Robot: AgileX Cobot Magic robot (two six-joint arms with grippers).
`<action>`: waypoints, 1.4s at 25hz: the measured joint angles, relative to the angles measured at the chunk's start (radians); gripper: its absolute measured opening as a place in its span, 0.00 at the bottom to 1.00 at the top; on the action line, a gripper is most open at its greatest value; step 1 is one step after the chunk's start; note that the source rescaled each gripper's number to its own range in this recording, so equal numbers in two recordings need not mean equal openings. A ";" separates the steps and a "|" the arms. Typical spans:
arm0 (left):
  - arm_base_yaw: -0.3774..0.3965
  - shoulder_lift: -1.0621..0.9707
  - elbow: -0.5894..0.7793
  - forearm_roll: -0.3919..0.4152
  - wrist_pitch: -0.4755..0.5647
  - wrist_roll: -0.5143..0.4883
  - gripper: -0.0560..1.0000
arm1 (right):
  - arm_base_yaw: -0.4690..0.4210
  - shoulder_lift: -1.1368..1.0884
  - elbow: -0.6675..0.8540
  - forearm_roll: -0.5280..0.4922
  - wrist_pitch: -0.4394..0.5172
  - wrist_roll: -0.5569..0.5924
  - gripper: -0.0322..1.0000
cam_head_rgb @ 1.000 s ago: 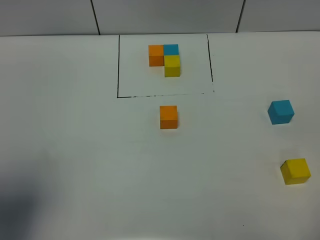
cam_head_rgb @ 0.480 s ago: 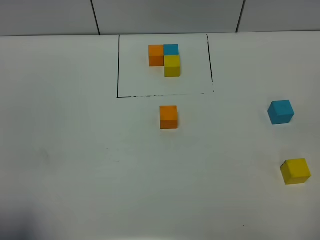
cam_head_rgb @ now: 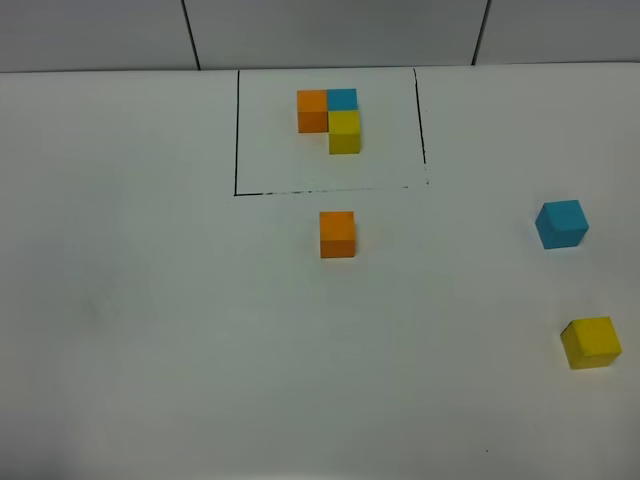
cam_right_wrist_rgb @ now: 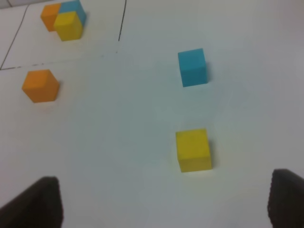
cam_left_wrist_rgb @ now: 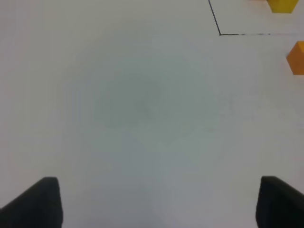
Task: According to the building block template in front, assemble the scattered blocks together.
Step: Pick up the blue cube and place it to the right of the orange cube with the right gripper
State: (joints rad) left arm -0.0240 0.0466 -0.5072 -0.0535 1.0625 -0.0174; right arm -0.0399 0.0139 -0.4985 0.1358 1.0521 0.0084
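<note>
The building block template [cam_head_rgb: 237,130] is a thin black rectangle at the back of the white table. It frames an orange, a blue and a yellow cube [cam_head_rgb: 330,118] touching in an L. The scattered blocks lie apart: orange [cam_head_rgb: 337,234] just in front of the frame, blue [cam_head_rgb: 561,223] at the right, yellow [cam_head_rgb: 591,342] nearer the front right. Neither arm shows in the high view. My left gripper [cam_left_wrist_rgb: 154,204] is open over bare table, with the orange block [cam_left_wrist_rgb: 297,58] far off to one side. My right gripper [cam_right_wrist_rgb: 161,204] is open, with the yellow block [cam_right_wrist_rgb: 193,149] just ahead of it.
A grey panelled wall [cam_head_rgb: 330,30] with dark seams stands behind the table's far edge. The right wrist view also takes in the blue block [cam_right_wrist_rgb: 192,67], the orange block [cam_right_wrist_rgb: 40,85] and the template cubes [cam_right_wrist_rgb: 64,19].
A dark shadow at the lower left of the high view has faded away. No block has moved.
</note>
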 joint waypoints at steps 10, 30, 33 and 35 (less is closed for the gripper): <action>0.000 -0.051 0.005 0.000 0.007 0.000 0.60 | 0.000 0.000 0.000 0.000 0.000 -0.001 0.76; 0.000 -0.053 0.005 0.000 0.007 0.000 0.57 | 0.000 0.000 0.000 0.000 0.000 0.000 0.76; 0.000 -0.053 0.005 0.000 0.007 0.000 0.57 | 0.000 0.000 0.000 0.000 0.000 0.000 0.76; 0.000 -0.053 0.005 0.000 0.007 0.000 0.57 | 0.000 0.000 0.000 0.000 0.000 0.000 0.76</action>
State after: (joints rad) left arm -0.0240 -0.0068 -0.5022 -0.0538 1.0694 -0.0174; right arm -0.0399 0.0139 -0.4985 0.1358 1.0521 0.0085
